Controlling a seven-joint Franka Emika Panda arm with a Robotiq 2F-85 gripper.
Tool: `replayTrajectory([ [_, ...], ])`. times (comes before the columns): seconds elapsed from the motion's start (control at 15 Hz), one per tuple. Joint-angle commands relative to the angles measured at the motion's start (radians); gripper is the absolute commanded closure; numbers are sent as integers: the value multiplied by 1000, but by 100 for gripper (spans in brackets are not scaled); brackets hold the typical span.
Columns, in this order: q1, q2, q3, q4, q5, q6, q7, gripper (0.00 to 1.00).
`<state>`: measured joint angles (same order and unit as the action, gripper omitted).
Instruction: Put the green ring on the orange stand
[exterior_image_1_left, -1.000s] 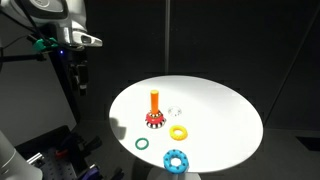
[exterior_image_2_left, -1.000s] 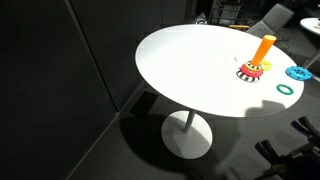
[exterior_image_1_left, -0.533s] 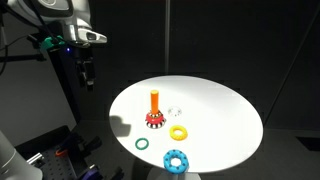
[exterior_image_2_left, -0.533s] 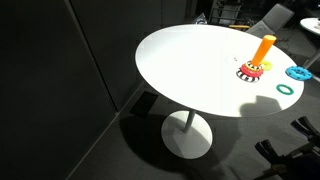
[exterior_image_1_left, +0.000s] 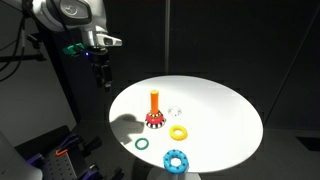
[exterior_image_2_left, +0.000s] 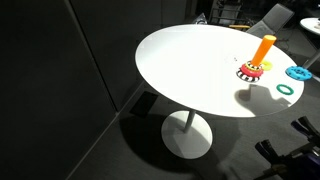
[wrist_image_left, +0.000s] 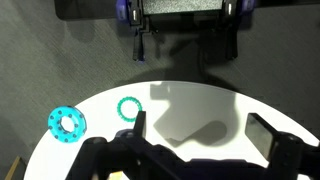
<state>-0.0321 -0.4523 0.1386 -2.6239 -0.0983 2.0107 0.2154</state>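
Observation:
The green ring (exterior_image_1_left: 142, 143) lies flat on the white round table (exterior_image_1_left: 215, 105) near its front edge, and shows in both exterior views (exterior_image_2_left: 287, 89). In the wrist view the green ring (wrist_image_left: 129, 108) lies beside the left finger. The orange stand (exterior_image_1_left: 154, 108) stands upright on its red-and-dark base near the table's middle, and also shows in an exterior view (exterior_image_2_left: 263, 50). It is out of the wrist view. My gripper (exterior_image_1_left: 103, 78) hangs above and just outside the table's edge, well apart from ring and stand. In the wrist view the gripper (wrist_image_left: 204, 130) is open and empty.
A yellow ring (exterior_image_1_left: 178, 132) lies next to the stand. A larger light-blue toothed ring (exterior_image_1_left: 176, 160) lies at the table's front edge, and shows in the wrist view (wrist_image_left: 66, 123) and an exterior view (exterior_image_2_left: 298, 72). The table stands on a single pedestal (exterior_image_2_left: 188, 135) with dark surroundings.
My arm has moved sideways toward the table, from well outside its edge to just beside it. The rings and the stand have not moved.

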Motion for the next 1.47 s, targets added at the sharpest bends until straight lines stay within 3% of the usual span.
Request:
replayTrajectory([
  [0.0,-14,80,-35,42,-24,61,17,0],
  [0.47,-60,133,-91,10,-67,221,26,0],
  [0.8,-74,162,-157,-22,-14,341,-19,0],
  [1.4,-78,223,-246,-21,116,365,-134,0],
])
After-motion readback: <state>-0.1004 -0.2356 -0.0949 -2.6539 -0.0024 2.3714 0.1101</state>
